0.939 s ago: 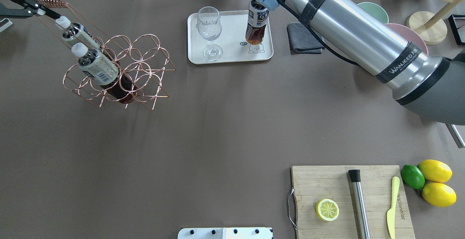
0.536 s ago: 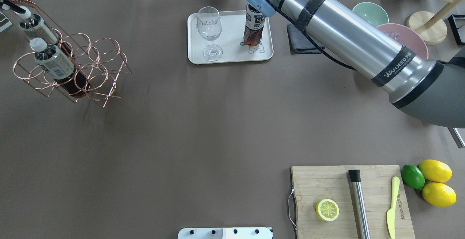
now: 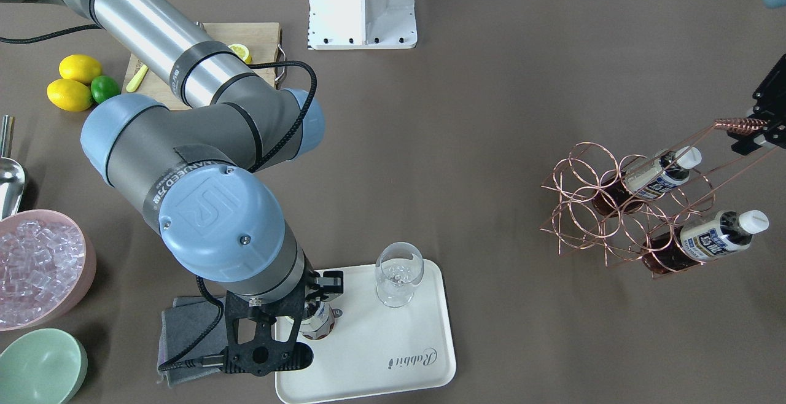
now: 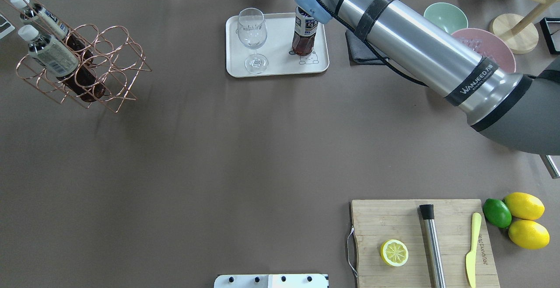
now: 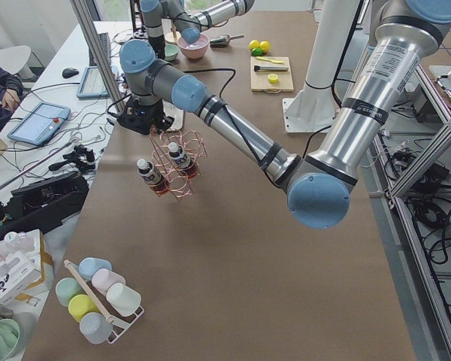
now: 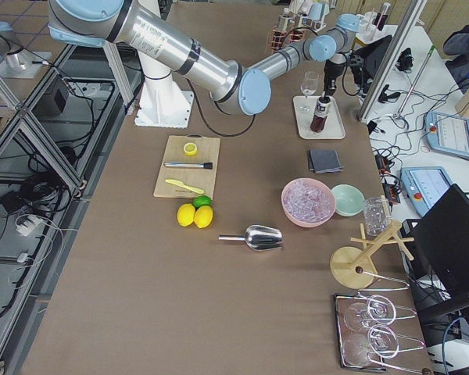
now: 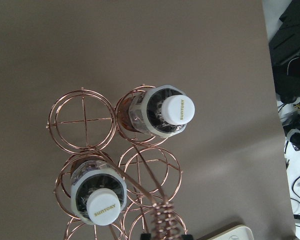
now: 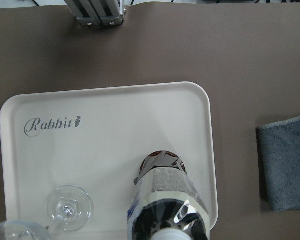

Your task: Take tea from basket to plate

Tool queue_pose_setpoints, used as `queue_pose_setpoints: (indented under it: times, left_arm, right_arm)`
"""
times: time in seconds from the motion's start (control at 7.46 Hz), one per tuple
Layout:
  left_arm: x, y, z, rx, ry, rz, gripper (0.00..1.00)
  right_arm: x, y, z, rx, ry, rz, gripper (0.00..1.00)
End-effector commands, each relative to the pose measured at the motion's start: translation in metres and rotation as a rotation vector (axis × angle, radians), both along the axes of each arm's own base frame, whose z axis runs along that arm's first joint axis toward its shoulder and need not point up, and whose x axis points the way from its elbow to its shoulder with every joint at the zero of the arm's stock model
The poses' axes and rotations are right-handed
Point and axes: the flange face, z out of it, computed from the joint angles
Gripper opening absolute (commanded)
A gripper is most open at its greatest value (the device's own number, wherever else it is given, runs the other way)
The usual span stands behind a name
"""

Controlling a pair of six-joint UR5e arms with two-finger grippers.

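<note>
Tea [image 3: 318,325] stands on the plate [image 3: 399,336] near one short edge, directly beneath the right gripper [image 3: 309,317], which pinches its neck. Its long axis is vertical, cap up. Beyond, the left gripper [image 3: 748,129] clamps the tilted basket [image 3: 589,207] by its handle.

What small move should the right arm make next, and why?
Probably open the right gripper and release: the tea bottle it grips looks upright with its base on the plate, by the bear drawing, clear of the wine glass.
</note>
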Motion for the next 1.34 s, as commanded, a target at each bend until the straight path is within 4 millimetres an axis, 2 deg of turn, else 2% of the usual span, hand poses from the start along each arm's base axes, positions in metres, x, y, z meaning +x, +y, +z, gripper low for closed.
queue_pose_setpoints:
  times: [0.0, 0.13, 0.27, 0.4, 0.54, 0.67, 0.8, 0.94, 1.07, 1.21]
  left_arm:
    - [-0.023, -0.047, 0.005, -0.008, -0.019, -0.017, 0.0]
    - [-0.029, -0.057, 0.01, -0.028, -0.02, -0.028, 0.0]
    - [-0.029, -0.07, 0.022, -0.061, -0.025, -0.028, 0.0]
    - [-0.032, -0.087, 0.028, -0.088, -0.031, -0.036, 0.0]
    - [-0.033, -0.105, 0.034, -0.109, -0.043, -0.045, 0.0]
    - [-0.032, -0.114, 0.041, -0.101, -0.043, -0.048, 0.0]
    - [-0.035, -0.117, 0.049, -0.115, -0.043, -0.053, 0.0]
    - [-0.035, -0.12, 0.059, -0.136, -0.045, -0.053, 0.0]
    - [-0.035, -0.122, 0.069, -0.142, -0.045, -0.054, 0.0]
    - [-0.036, -0.124, 0.078, -0.155, -0.055, -0.066, 0.0]
  right_arm:
    - [-0.002, -0.001, 0.002, -0.002, -0.001, 0.002, 0.02]
    - [-0.001, -0.001, 0.002, -0.004, 0.0, 0.005, 0.62]
    - [-0.002, 0.0, 0.001, -0.003, -0.001, 0.003, 0.79]
    - [-0.001, -0.001, 0.001, -0.003, -0.001, 0.005, 0.88]
    - [0.0, -0.001, -0.005, 0.001, -0.006, 0.004, 0.89]
    - [0.001, 0.003, -0.022, 0.015, -0.024, -0.002, 0.9]
    - [0.011, 0.016, -0.045, 0.021, -0.031, -0.014, 0.93]
    - [0.033, 0.033, -0.056, 0.024, -0.023, -0.023, 0.93]
    - [0.064, 0.056, -0.026, 0.044, -0.029, -0.04, 0.95]
    - [0.11, 0.082, 0.011, 0.059, -0.045, -0.05, 0.96]
